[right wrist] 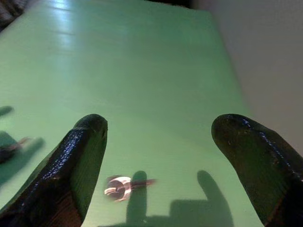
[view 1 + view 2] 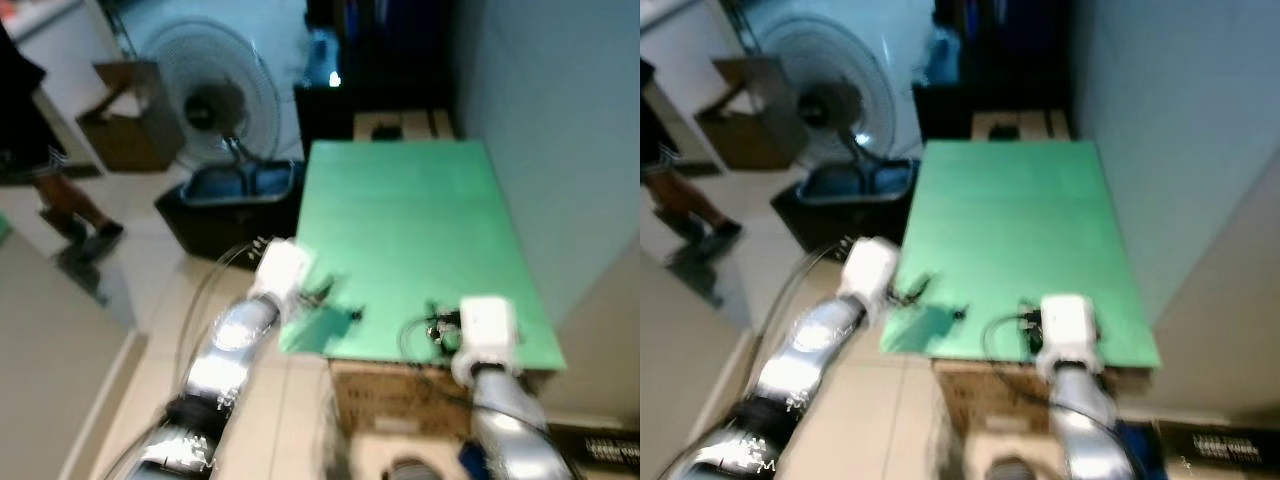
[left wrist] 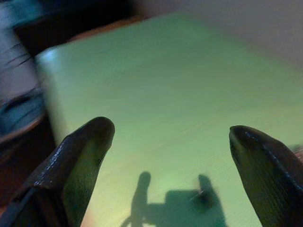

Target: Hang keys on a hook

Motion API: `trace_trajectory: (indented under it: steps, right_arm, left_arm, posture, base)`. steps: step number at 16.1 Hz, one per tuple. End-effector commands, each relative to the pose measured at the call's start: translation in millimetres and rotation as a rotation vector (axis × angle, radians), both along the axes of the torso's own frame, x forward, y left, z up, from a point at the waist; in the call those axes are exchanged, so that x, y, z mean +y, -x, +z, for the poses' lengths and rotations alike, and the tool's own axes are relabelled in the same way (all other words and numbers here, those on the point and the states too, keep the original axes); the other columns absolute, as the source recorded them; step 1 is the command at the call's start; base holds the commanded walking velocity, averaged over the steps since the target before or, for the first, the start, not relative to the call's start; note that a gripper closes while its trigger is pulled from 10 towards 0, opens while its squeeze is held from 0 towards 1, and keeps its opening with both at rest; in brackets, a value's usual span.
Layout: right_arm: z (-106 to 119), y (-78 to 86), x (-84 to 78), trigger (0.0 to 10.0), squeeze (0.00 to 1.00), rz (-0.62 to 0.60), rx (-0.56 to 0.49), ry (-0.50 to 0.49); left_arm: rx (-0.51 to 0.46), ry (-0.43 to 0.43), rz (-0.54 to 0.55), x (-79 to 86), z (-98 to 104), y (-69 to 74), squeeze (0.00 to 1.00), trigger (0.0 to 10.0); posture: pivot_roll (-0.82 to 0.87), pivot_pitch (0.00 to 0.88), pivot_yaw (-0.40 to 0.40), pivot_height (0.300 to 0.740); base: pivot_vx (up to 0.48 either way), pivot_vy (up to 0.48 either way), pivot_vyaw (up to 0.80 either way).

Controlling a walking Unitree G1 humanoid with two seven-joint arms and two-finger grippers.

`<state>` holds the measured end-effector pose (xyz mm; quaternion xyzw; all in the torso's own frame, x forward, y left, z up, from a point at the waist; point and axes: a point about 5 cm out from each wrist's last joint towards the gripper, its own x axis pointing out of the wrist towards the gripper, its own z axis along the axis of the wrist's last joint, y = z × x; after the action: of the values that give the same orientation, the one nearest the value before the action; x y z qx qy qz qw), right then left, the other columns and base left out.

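keys [image 1: 122,187] lie on our green desk [image 2: 410,230] near its front edge, below right pincer | right pincer [image 1: 158,165] released, above desk | left pincer [image 3: 173,170] released, over front-left corner | beyond: pedestal fan [image 2: 212,100], cardboard box [image 2: 125,120]

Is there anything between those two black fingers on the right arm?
In the right wrist view, the right gripper is open over the green table; nothing is between its fingers; a small silvery key ring lies on the table below.
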<state>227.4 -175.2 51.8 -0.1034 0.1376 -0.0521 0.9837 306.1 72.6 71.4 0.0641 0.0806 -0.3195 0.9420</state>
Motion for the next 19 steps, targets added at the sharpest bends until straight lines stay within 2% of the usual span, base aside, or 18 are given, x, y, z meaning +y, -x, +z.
trace_trajectory:
  steps: [1,3,7,9,11,15,18,19]
  right_arm:
    - [8,-1.5,12.6,10.0,0.0,0.017,-0.039,-0.02]
    - [7,0.7,14.4,10.0,0.0,0.014,-0.041,-0.022]
    - [15,3.3,14.3,10.0,0.0,0.001,-0.058,-0.014]
    - [18,4.8,13.9,10.0,0.0,-0.006,-0.07,-0.008]
    - [20,7.0,14.2,10.0,0.0,-0.012,-0.075,-0.002]
    - [22,15.9,14.5,10.0,0.0,-0.023,-0.073,-0.004]
    - [33,34.7,17.8,10.0,0.0,-0.033,-0.085,0.009]
    - [35,45.3,18.6,10.0,0.0,-0.048,-0.076,0.016]
  left_arm:
    - [0.016,-0.035,-0.035,5.9,-4,-1.5,0.0,10.0]
    - [0.024,-0.038,-0.119,-9.3,-6,-1.0,0.0,10.0]
    - [0.062,-0.07,-0.191,-30.7,-12,-5.1,0.0,10.0]
    - [0.076,-0.057,-0.178,-33.0,-10,-11.0,0.0,10.0]
    - [0.079,-0.028,-0.13,-27.7,-5,-19.2,0.0,10.0]
    - [0.122,-0.018,-0.038,-17.0,-11,-24.6,0.0,10.0]
    - [0.146,-0.012,-0.03,-25.2,-14,-23.6,0.0,10.0]
    - [0.161,-0.021,-0.051,-32.8,-17,-19.9,0.0,10.0]
  posture:
    - [-0.3,0.0,0.142,0.74]
    - [-0.31,0.0,0.157,0.74]
    - [-0.35,0.0,0.183,0.74]
    - [-0.37,0.0,0.191,0.74]
    - [-0.38,0.0,0.198,0.74]
    - [-0.4,0.0,0.197,0.74]
    - [-0.47,0.042,0.21,0.74]
    - [-0.5,0.066,0.219,0.74]
  base:
    - [0.0,0.0,0.0]
    - [0.0,0.0,0.0]
    - [0.0,0.0,0.0]
    - [0.0,0.0,0.0]
    - [0.0,0.0,0.0]
    - [0.0,0.0,0.0]
    - [0.0,0.0,0.0]
    - [0.0,0.0,0.0]
